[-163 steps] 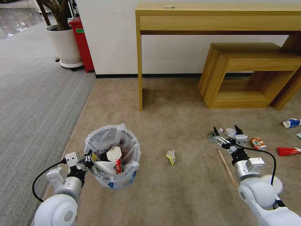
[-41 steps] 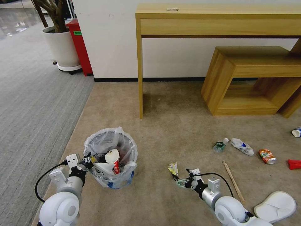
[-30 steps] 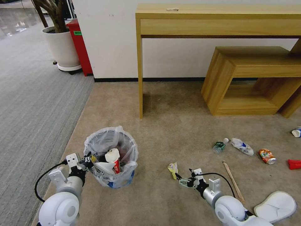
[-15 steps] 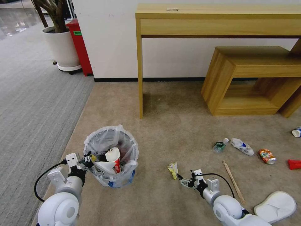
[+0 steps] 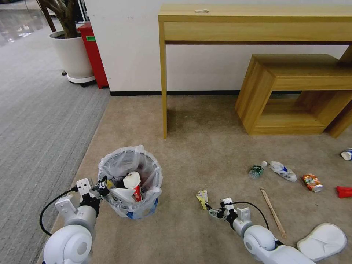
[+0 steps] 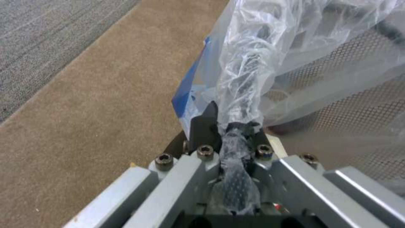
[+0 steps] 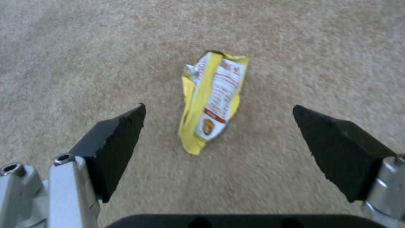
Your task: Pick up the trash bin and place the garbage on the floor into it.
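One yellow wrapper (image 7: 213, 100) on carpet, just ahead of spread right tool (image 7: 219, 139), untouched.

A white wall (image 5: 132, 55) with a dark baseboard (image 5: 135, 93) backs the room. Against it stands a light wooden console table (image 5: 256, 22), a lower wooden bench (image 5: 293, 91) tucked partly beneath. At the left, grey ribbed carpet (image 5: 40, 121), a white planter (image 5: 73, 58) and a red cabinet (image 5: 94, 55).
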